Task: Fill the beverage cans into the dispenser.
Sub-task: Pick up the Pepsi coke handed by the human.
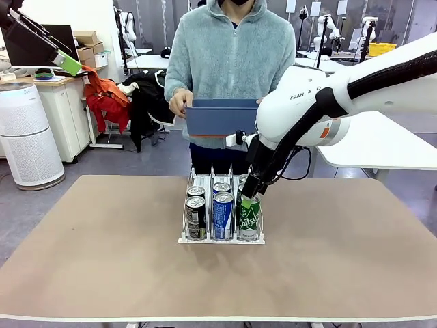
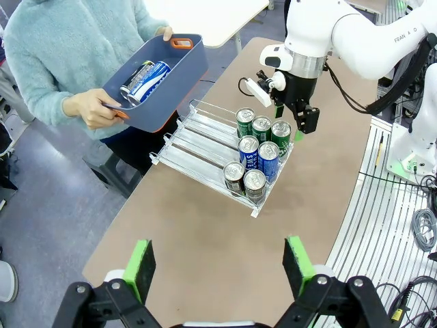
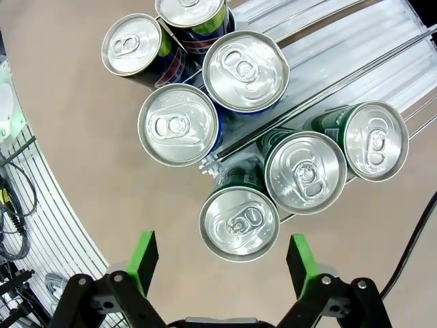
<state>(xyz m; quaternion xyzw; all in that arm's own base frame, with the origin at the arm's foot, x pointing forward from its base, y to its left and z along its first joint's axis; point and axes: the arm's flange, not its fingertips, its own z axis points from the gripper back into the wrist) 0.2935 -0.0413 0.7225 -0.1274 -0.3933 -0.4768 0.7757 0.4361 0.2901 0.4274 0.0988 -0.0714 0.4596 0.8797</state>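
Seven beverage cans [image 1: 223, 215] are seen standing in the dispenser [image 2: 198, 137] in the middle of the counter [image 1: 102, 260]. The right pincer [image 3: 222, 256] is held open just over the front green can [image 3: 239, 223]. Beyond the far edge, a blue tub [image 2: 184, 75] with more cans is held by a person's hand [image 2: 92, 109]. The left pincer [image 2: 218, 263], also open, is seen high and well apart.

Cans [image 2: 268, 158] crowd dispenser [image 2: 194, 137] near end; far lanes free.
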